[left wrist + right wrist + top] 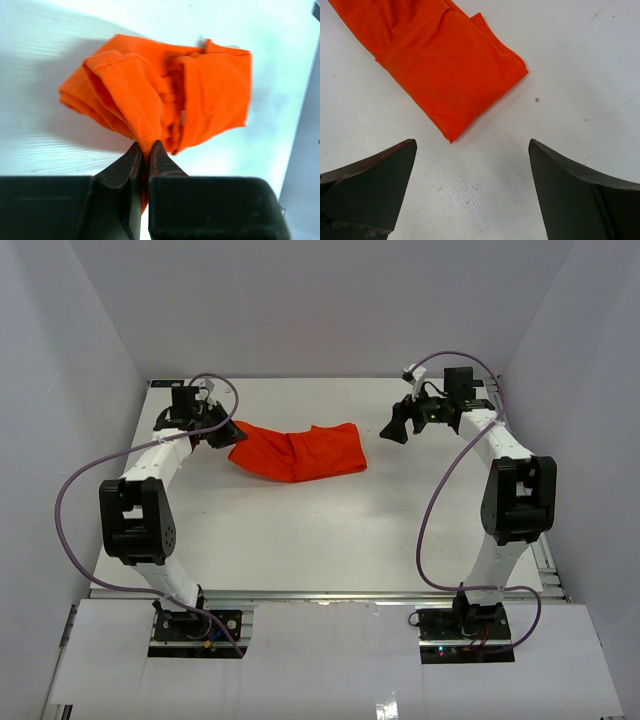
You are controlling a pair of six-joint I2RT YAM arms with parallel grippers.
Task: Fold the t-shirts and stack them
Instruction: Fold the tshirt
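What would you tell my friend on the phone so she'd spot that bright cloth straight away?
Start at the white table, then look to its far side. Between the open right gripper and the left gripper lies the t-shirt, a crumpled strip of cloth with one end pinched by the latter. It is the only orange-red thing; the rest is white, black or purple.

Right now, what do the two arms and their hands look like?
The left arm and right arm have white links with black joint housings. A purple cable runs alongside each. The left hand and right hand are black, each with two tapered, wedge-shaped fingers. No markings visible.
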